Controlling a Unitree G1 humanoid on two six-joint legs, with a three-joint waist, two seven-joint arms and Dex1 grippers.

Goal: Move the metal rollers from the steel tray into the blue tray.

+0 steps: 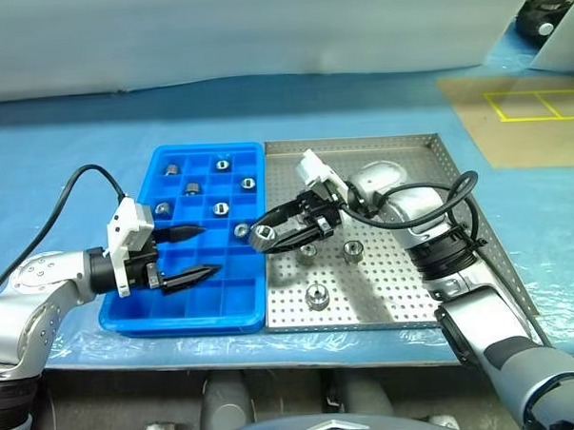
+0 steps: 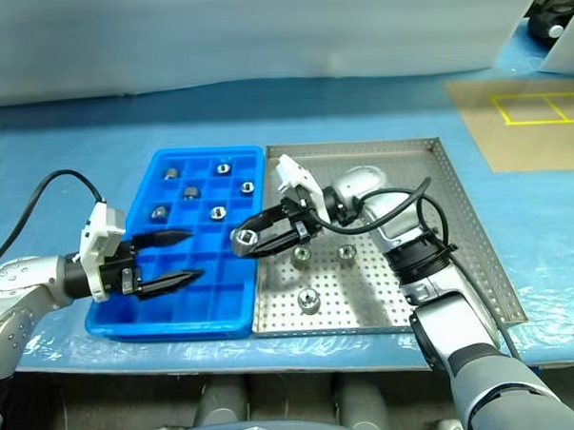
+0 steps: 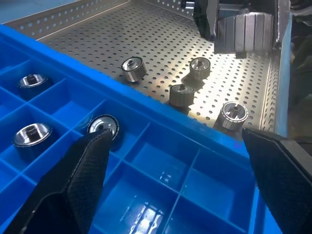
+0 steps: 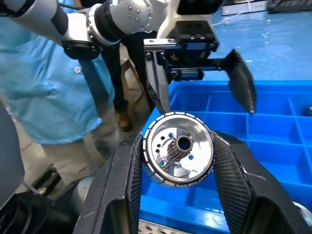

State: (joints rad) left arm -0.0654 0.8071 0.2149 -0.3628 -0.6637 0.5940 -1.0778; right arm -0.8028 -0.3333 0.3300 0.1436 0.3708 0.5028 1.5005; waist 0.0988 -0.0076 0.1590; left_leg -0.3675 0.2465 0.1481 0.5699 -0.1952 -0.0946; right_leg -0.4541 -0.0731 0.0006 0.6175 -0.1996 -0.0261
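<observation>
The right gripper (image 1: 265, 238) squeezes one metal roller (image 4: 179, 148) tight, right above the edge where the blue tray (image 1: 129, 317) meets the steel tray (image 1: 415, 300). Four more rollers (image 1: 316, 296) lie on the steel tray beside the blue tray. Seven rollers (image 1: 192, 189) sit in the blue tray's little boxes. The left gripper (image 1: 201, 251) hangs over the blue tray, spread wide, holding nothing.
</observation>
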